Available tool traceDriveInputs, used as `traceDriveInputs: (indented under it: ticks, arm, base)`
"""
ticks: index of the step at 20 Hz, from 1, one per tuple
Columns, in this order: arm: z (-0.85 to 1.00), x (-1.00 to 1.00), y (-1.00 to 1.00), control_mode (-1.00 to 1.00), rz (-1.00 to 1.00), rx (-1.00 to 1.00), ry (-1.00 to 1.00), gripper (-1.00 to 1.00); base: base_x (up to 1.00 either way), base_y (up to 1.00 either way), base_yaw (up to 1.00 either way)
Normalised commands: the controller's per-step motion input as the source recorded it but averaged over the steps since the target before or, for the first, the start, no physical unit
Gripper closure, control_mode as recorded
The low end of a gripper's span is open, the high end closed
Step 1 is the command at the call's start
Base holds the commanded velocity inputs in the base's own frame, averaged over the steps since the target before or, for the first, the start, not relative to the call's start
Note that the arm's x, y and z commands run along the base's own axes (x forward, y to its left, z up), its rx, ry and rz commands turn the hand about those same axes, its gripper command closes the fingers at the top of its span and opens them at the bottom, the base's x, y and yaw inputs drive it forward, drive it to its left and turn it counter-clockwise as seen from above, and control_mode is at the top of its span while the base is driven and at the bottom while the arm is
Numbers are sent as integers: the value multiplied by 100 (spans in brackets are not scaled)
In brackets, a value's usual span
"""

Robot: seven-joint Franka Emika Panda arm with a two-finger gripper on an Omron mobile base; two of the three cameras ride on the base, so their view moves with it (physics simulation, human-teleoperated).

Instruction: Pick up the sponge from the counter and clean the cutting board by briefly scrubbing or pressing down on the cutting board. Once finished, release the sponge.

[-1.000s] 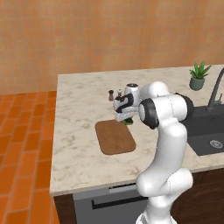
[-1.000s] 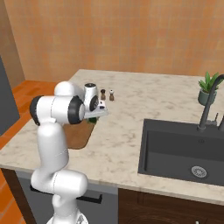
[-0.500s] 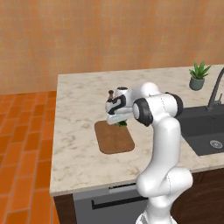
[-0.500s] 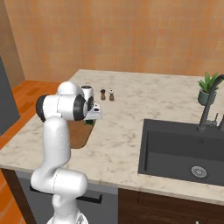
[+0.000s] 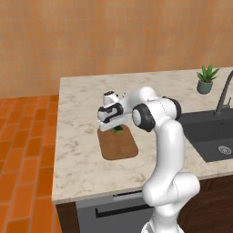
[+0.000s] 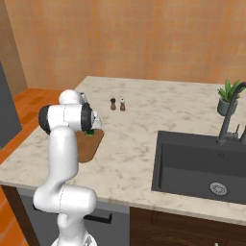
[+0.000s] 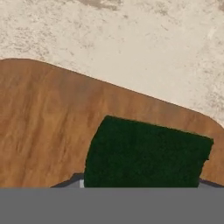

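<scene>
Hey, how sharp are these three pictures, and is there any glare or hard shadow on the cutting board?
Left base view: evenly lit, no glare on the cutting board, only soft shade under the claw. Right base view: flat light, and the arm hides much of the board. Hand view: soft and blurry up close, the sponge a dark green patch with fuzzy edges.

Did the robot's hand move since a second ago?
Yes. The gripper, holding the sponge, went left and down, along the far end of the cutting board.
</scene>
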Motion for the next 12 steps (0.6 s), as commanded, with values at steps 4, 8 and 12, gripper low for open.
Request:
traceDriveInputs:
  ticks: [4,8,12]
  arm:
    - [6,0,85,-100,-7,0,0,100]
    - [-34,2,79,-100,-7,0,2,100]
    - [-83,0,54,-100,-3,-2,9,100]
  base:
    - [0,0,0]
    - [0,0,0]
    - [0,0,0]
